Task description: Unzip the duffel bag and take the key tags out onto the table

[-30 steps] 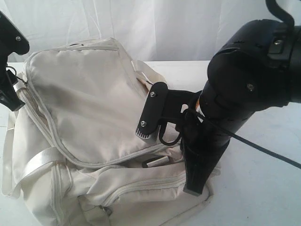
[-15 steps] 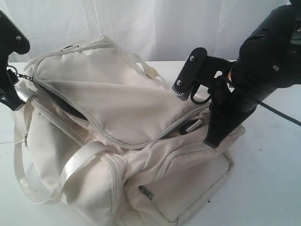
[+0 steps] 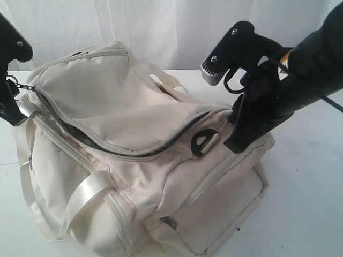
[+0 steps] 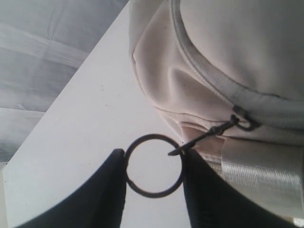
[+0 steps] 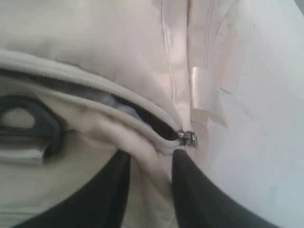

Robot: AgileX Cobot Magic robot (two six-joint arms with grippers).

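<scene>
The cream-white duffel bag (image 3: pixel 139 107) lies on the white table (image 3: pixel 305 203). Its top zip gapes in a dark curved slit (image 3: pixel 134 150) running toward the black D-ring (image 3: pixel 204 142). At the bag's left end my left gripper (image 4: pixel 153 161) is shut across a dark metal pull ring (image 4: pixel 154 136), which is clipped to a zip slider (image 4: pixel 244 122). My right gripper (image 5: pixel 151 154) sits at the bag's right end (image 3: pixel 238 140), jaws apart over a fold of bag fabric. A metal zip slider (image 5: pixel 188 138) lies just past one fingertip. The key tags are hidden.
A shiny white strap handle (image 3: pixel 88 193) loops down the bag's front. A front pocket with its own zip (image 3: pixel 170 222) faces the camera. White curtain (image 3: pixel 177 27) hangs behind the table. Bare tabletop shows right of the bag.
My right arm has risen and drawn back to the right, and its jaws have parted. The bag's top flap has settled lower and the dark zip slit shows. The left gripper stays put.
</scene>
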